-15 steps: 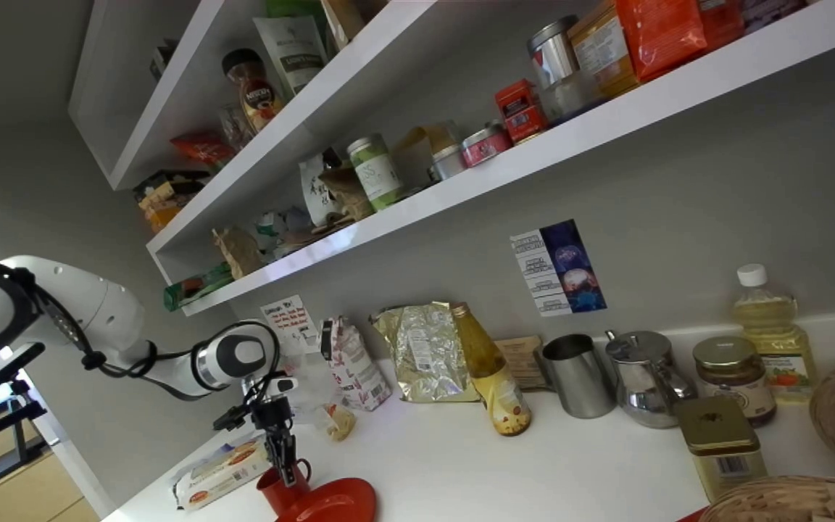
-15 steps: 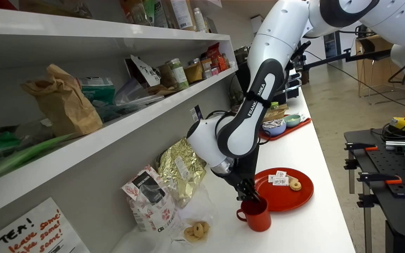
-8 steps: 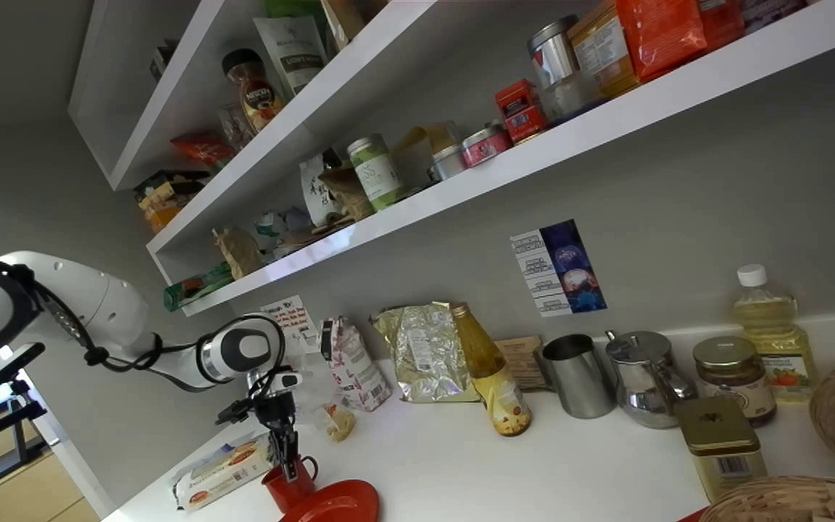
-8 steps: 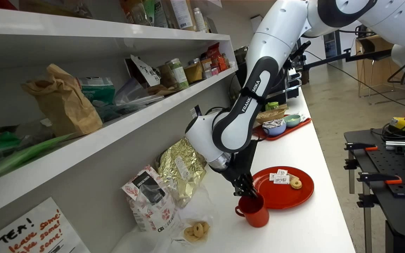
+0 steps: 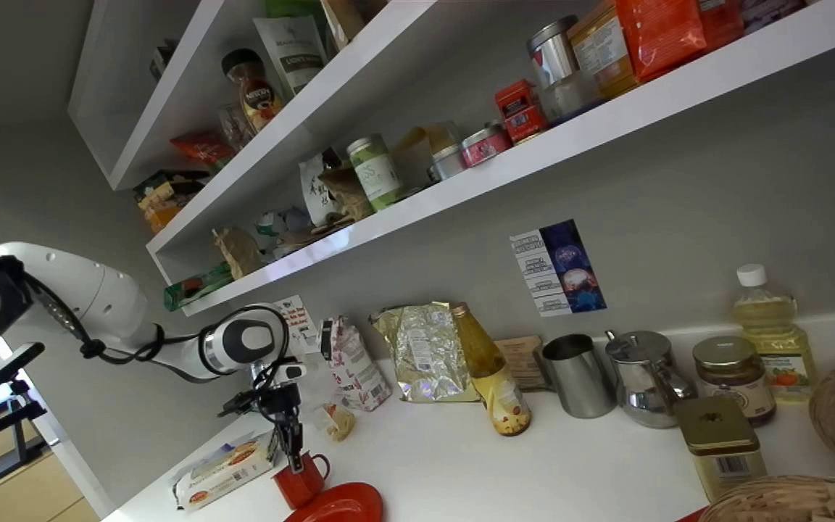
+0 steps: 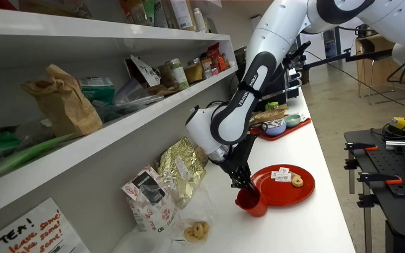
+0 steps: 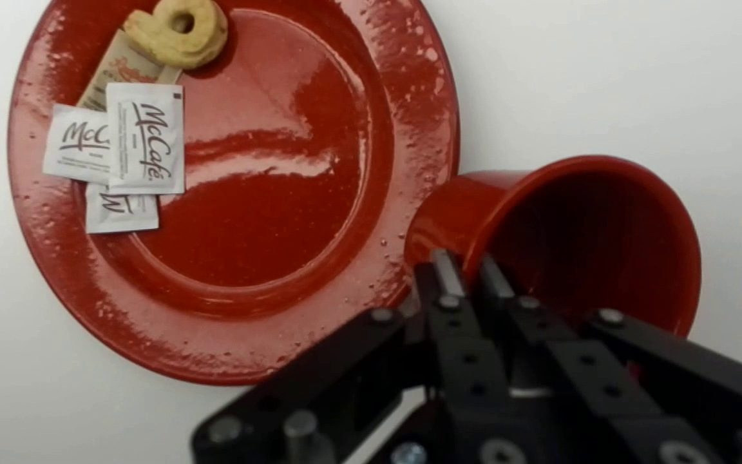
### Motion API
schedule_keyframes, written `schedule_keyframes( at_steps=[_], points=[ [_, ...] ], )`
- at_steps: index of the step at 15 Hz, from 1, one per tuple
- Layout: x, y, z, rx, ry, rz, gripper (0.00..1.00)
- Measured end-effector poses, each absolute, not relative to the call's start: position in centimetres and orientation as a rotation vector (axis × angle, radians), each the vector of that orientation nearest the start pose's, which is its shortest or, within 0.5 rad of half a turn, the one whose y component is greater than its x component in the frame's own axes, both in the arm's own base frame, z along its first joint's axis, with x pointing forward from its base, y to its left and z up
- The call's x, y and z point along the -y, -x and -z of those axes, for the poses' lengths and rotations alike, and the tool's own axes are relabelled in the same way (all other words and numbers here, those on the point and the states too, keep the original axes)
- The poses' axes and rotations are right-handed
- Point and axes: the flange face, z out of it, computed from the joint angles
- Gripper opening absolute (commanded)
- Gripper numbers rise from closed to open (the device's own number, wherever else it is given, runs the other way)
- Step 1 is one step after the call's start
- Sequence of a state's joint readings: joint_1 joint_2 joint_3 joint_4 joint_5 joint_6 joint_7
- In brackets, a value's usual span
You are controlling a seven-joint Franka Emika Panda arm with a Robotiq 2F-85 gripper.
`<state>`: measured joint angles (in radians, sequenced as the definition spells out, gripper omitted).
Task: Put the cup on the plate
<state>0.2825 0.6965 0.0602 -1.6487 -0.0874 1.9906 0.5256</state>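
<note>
Rising and tipping over the last second, the red cup [image 6: 257, 208] has its wall pinched in my gripper [image 7: 469, 261]; it's near-left of the red plate [image 6: 281, 191] in an exterior view, not on yet, so I likely carry next.
</note>
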Motion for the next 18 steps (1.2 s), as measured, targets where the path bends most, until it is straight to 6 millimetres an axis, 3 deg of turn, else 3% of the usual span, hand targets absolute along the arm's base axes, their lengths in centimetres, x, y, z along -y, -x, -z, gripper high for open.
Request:
schedule_keyframes(
  at_steps=[7,10,15,18],
  points=[
    [-20.5,-60.0,-18.5,-0.230,3.273,-0.526,0.02],
    [-19.6,-59.6,-19.5,-0.253,3.268,-0.515,0.02],
    [-14.7,-59.2,-22.2,-0.390,3.234,-0.457,0.02],
    [-11.2,-58.0,-22.2,-0.462,3.218,-0.447,0.02]
  ],
)
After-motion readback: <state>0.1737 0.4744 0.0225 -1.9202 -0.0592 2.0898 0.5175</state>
